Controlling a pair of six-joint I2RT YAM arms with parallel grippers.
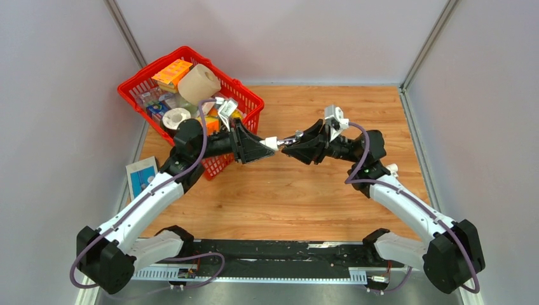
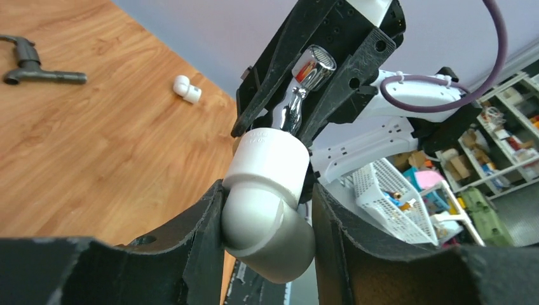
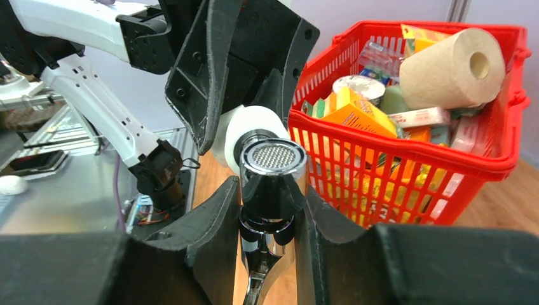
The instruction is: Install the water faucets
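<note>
Above the middle of the table, my right gripper (image 1: pixel 291 140) is shut on the shiny silver water faucet (image 3: pixel 272 165), its mesh spout facing the right wrist camera. The faucet's other end goes into a white elbow pipe fitting (image 2: pixel 267 184). My left gripper (image 2: pixel 267 219) is shut on that fitting, one finger against each side. The two grippers meet tip to tip. The dark grey water faucet (image 2: pixel 32 67) lies flat on the wood, far from both grippers. It is hidden in the top view.
A red basket (image 1: pixel 152 67) full of boxes and a paper roll stands at the back left, just behind my left arm. A second white elbow fitting (image 2: pixel 186 89) lies on the wood near the dark faucet. A blue-and-white booklet (image 1: pixel 142 176) lies at the left edge.
</note>
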